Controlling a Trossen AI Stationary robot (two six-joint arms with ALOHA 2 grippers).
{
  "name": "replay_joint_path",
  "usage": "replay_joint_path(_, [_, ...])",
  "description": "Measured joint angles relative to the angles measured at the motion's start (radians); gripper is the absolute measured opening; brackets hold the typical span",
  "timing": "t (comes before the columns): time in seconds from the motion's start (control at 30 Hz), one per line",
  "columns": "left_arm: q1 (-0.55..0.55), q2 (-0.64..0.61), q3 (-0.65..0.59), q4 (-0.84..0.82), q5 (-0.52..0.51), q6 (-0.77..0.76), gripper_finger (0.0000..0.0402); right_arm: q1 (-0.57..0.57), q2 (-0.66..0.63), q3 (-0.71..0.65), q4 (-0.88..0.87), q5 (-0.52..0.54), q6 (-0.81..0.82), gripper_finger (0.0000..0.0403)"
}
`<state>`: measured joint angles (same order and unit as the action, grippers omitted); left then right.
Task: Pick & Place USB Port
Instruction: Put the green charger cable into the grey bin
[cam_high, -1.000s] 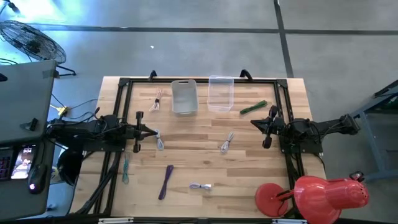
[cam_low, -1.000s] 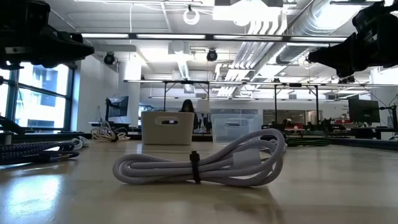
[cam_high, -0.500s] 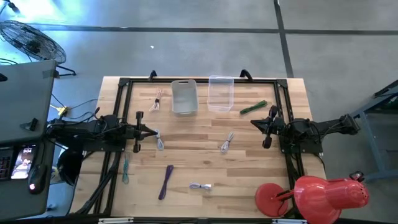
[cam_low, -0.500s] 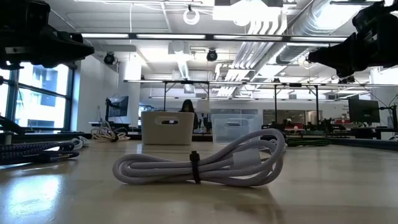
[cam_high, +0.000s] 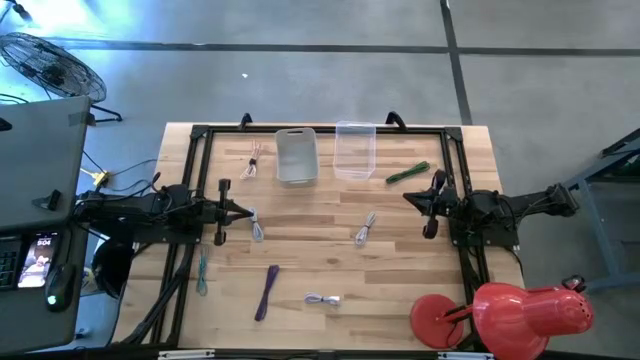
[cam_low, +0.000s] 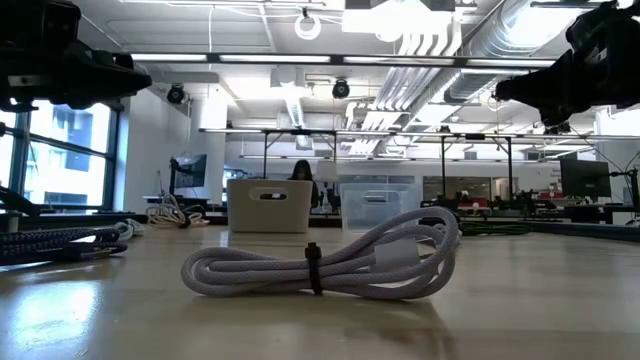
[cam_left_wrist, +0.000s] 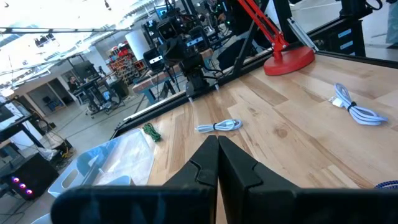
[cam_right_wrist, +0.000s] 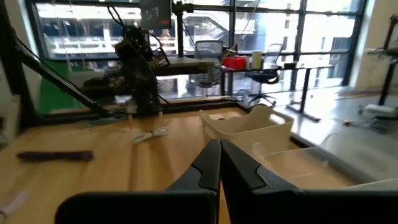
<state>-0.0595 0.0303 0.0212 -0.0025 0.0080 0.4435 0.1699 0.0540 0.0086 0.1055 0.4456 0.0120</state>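
Several small bundled cables lie flat on the wooden table: a white one (cam_high: 322, 299) near the front, which fills the low view (cam_low: 320, 265), a purple one (cam_high: 267, 291), a grey one (cam_high: 366, 228) and a green one (cam_high: 407, 173). My left gripper (cam_high: 245, 211) hangs level over the table's left side, shut and holding nothing, with its fingertips (cam_left_wrist: 217, 155) together. My right gripper (cam_high: 408, 196) hangs level over the right side, also shut (cam_right_wrist: 219, 162) and holding nothing. Both stand clear of every cable.
A grey bin (cam_high: 296, 155) and a clear bin (cam_high: 354, 150) stand side by side at the far edge. A red desk lamp (cam_high: 500, 310) sits at the near right corner. A black frame (cam_high: 320, 130) runs around the table. Wood with a small bundled cable on it lies between the two grippers.
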Motion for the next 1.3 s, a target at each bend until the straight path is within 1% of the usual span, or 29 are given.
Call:
replay_joint_path(0.1, [0.000, 0.000, 0.000, 0.000, 0.000, 0.000, 0.0000, -0.002, -0.001, 0.000, 0.030, 0.042, -0.023, 0.0000])
replay_joint_path(0.27, [0.000, 0.000, 0.000, 0.000, 0.000, 0.000, 0.0000, -0.002, 0.000, 0.006, 0.070, 0.053, -0.164, 0.0001])
replay_joint_path(0.37, [0.000, 0.000, 0.000, 0.000, 0.000, 0.000, 0.0000, -0.002, 0.010, 0.069, 0.032, 0.088, -0.169, 0.0009])
replay_joint_path(0.47, [0.000, 0.000, 0.000, 0.000, 0.000, 0.000, 0.0000, -0.002, 0.056, 0.173, -0.091, 0.163, -0.146, 0.0034])
replay_joint_path(0.57, [0.000, 0.000, 0.000, 0.000, 0.000, 0.000, 0.0000, -0.002, 0.139, 0.297, -0.215, 0.225, -0.123, 0.0071])
replay_joint_path(0.73, [0.000, 0.000, 0.000, 0.000, 0.000, 0.000, 0.0000, -0.002, 0.331, 0.523, -0.382, 0.317, -0.146, 0.0132])
replay_joint_path(0.83, [0.000, 0.000, 0.000, 0.000, 0.000, 0.000, 0.0000, -0.002, 0.443, 0.661, -0.495, 0.405, -0.168, 0.0158])
replay_joint_path(0.9, [0.000, 0.000, 0.000, 0.000, 0.000, 0.000, 0.0000, -0.002, 0.512, 0.750, -0.579, 0.442, -0.172, 0.0171])
replay_joint_path(1.03, [0.000, 0.000, 0.000, 0.000, 0.000, 0.000, 0.0000, -0.006, 0.633, 0.916, -0.734, 0.463, -0.177, 0.0180])
replay_joint_path(1.17, [0.000, 0.000, 0.000, 0.000, 0.000, 0.000, 0.0000, -0.055, 0.743, 1.074, -0.897, 0.459, -0.141, 0.0181])
replay_joint_path(1.23, [0.000, 0.000, 0.000, 0.000, 0.000, 0.000, 0.0000, -0.101, 0.791, 1.150, -0.988, 0.429, -0.104, 0.0181])
replay_joint_path(1.3, [0.000, 0.000, 0.000, 0.000, 0.000, 0.000, 0.0000, -0.162, 0.829, 1.219, -1.064, 0.372, -0.073, 0.0181])
